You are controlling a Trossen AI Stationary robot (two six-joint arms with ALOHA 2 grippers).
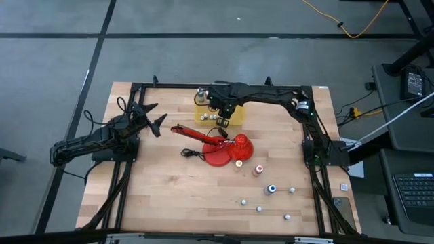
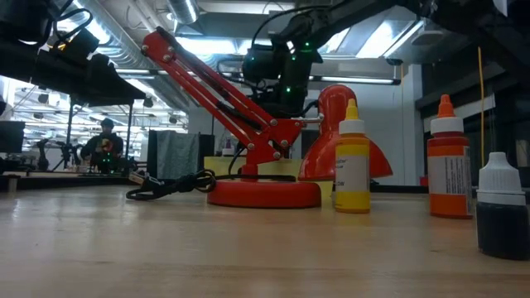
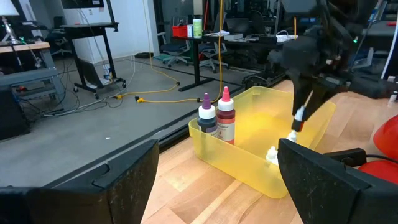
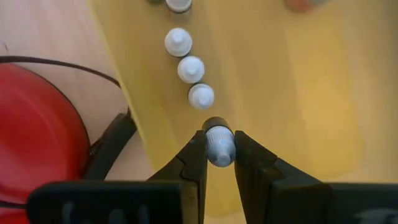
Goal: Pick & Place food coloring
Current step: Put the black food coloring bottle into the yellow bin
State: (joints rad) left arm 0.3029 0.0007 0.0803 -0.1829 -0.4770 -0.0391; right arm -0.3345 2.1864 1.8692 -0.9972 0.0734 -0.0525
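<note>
A yellow tray (image 1: 202,120) sits at the table's far middle. A purple bottle (image 3: 206,115) and a dark red bottle (image 3: 226,118) of food coloring stand in it, and several small white-capped bottles stand in a row on its floor. My right gripper (image 4: 219,140) points steeply down over the tray, shut on another small white-capped bottle (image 4: 219,148). Yellow (image 1: 239,163), orange-red (image 1: 258,169) and blue (image 1: 272,189) bottles stand on the wood nearer the front. My left gripper (image 1: 154,120) waits open at the table's left, touching nothing. My right gripper pinches the white cap by its ribbed sides (image 4: 219,155) between its two fingertips, coming from above and pointing down. The cap shows just under the fingertips (image 3: 299,116), over the tray's inside and clear of its rim. The bottle hangs below it.
A red desk lamp (image 1: 220,146) with a long jointed arm and a black cord stands mid-table, just in front of the tray. Several small white-capped bottles stand near the front right. Bare wood spreads at the front left.
</note>
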